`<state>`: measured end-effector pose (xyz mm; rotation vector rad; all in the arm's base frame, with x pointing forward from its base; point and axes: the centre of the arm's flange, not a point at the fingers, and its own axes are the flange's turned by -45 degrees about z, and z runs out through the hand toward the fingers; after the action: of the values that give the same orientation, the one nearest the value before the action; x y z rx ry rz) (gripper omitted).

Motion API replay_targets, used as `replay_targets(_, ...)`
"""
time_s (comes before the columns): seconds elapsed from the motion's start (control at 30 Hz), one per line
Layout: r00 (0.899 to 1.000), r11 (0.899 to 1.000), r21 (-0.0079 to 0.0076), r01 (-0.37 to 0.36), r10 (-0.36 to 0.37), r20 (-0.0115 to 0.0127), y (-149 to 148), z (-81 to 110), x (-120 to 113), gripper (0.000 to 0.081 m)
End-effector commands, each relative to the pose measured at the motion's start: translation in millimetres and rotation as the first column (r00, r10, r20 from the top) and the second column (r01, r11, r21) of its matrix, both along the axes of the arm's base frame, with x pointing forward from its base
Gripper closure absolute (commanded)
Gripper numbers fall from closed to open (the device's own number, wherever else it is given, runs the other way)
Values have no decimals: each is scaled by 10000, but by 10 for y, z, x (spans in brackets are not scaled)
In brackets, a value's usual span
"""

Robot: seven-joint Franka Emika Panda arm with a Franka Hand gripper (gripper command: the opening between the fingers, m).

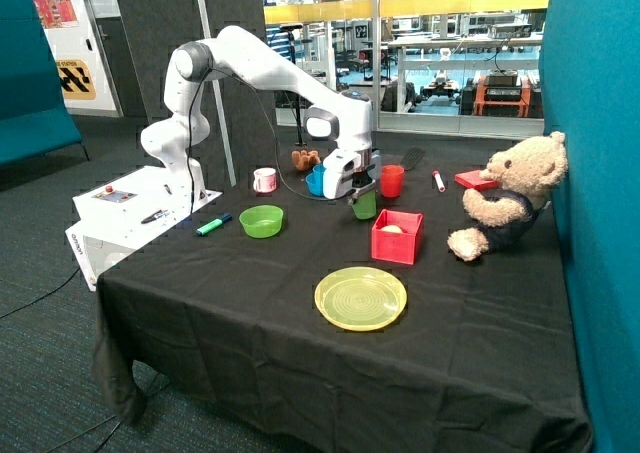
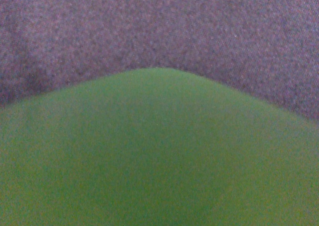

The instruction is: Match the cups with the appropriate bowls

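Seemingly gripped, green cup point(image 1: 365, 205) sits between the jaws point(image 1: 362, 195) — above black cloth point(image 2: 159, 26).

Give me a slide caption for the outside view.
Robot hand at the green cup beside the red box, green bowl waiting nearby.

Black-clothed table point(image 1: 250, 313), pretty cluttered: yellow plate point(image 1: 361, 298) up front, red square box point(image 1: 397, 236) behind it, green bowl point(image 1: 261, 220), green marker point(image 1: 213, 224), pink-white mug point(image 1: 264, 180), red cup point(image 1: 392, 181), teddy bear point(image 1: 508, 195) at the far edge.
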<state>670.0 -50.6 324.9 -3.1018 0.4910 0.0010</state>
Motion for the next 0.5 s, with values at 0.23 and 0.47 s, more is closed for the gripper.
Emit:
replay_targets(0.23,10000,10000,-13,21,-21,4,-46,58,-48,808)
replay_targets(0.47,10000,10000,-13,22,-22,4,-54,130,-44,808)
